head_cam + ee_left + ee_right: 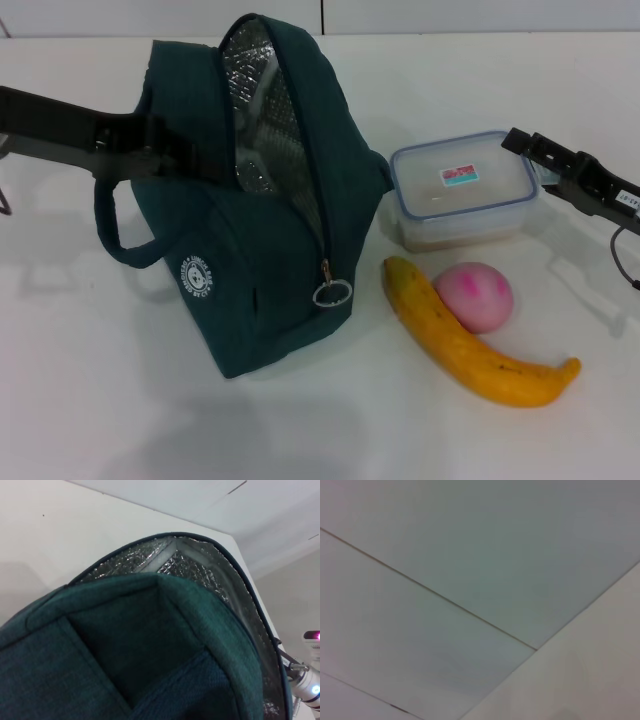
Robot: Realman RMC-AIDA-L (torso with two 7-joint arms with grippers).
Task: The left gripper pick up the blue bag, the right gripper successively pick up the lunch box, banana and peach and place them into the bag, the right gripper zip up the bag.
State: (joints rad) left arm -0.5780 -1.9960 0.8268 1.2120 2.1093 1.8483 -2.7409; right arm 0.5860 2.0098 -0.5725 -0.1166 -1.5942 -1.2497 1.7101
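Four task things: the bag [255, 210], the lunch box [464, 190], the banana [468, 345] and the peach [474, 296] all lay on the white table [90, 400], none of them inside the bag
Bag: dark teal-blue woven cloth, boxy and wedge-topped, standing left of centre; its mouth was unzipped and gaped open, showing quilted silver foil lining [258, 110]
Bag details: a round white printed badge [198, 277] on the near left face, a looped fabric handle [120, 225] hanging at the left side, and a metal ring zip pull [332, 292] dangling at the near right corner
Lunch box: clear plastic, rectangular with rounded corners, blue-rimmed lid with a small label, sitting just right of the bag and farther back than the fruit
Banana: long, curved, yellow with brown flecks, lying near and right of the bag, its far end close to the lunch box
Peach: round, pink and white, smooth, touching the banana's far side, just in front of the lunch box
Left gripper [185, 155]: black arm reaching in from the left edge to the bag's far left upper side; the fingers seemed clamped on the cloth
Left wrist view: coarse teal weave of the bag [150, 645] filled the lower part of the picture, with crinkled foil lining [195, 570] beyond
Right gripper [520, 142]: black, at the far right corner of the lunch box; its fingers were apart
Right wrist view: only pale flat panels with thin seams
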